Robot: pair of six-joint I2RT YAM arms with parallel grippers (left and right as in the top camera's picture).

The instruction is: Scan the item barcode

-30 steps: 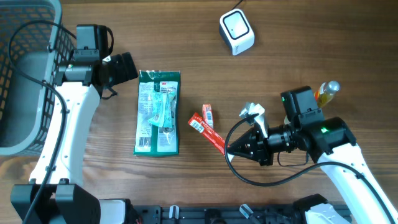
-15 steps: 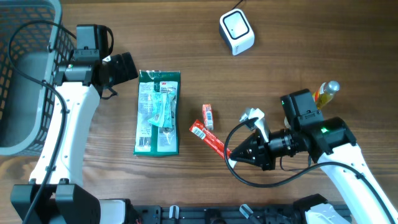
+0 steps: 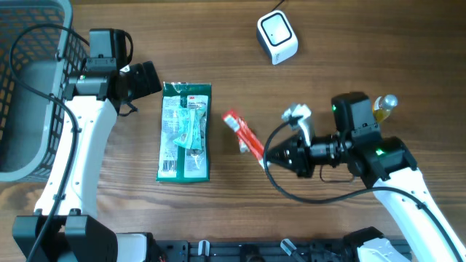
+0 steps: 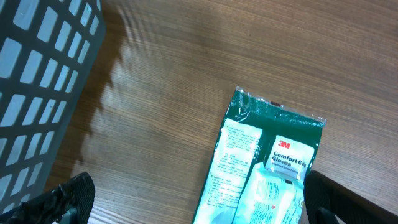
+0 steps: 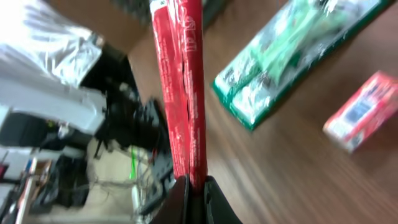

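A long red packet [image 3: 243, 135] hangs lifted off the table, pinched at its lower end by my shut right gripper [image 3: 266, 156]. In the right wrist view the packet [image 5: 180, 93] stands straight up out of the gripper [image 5: 194, 186], its red face toward the camera. The white barcode scanner [image 3: 277, 38] sits at the back of the table, well beyond the packet. My left gripper [image 3: 143, 78] is open at the back left, and in its wrist view its gripper [image 4: 196, 205] hovers over the top of a green glove pack [image 4: 267, 168] with nothing between the fingers.
The green glove pack [image 3: 185, 131] lies flat left of centre. A small red box [image 5: 367, 109] lies on the wood below the packet. A grey mesh basket [image 3: 29, 80] fills the far left corner. A yellow bottle [image 3: 382, 107] stands by the right arm.
My right gripper has lifted the red packet and swung it toward the back, so it now covers the small red box from above. The left arm has not moved.
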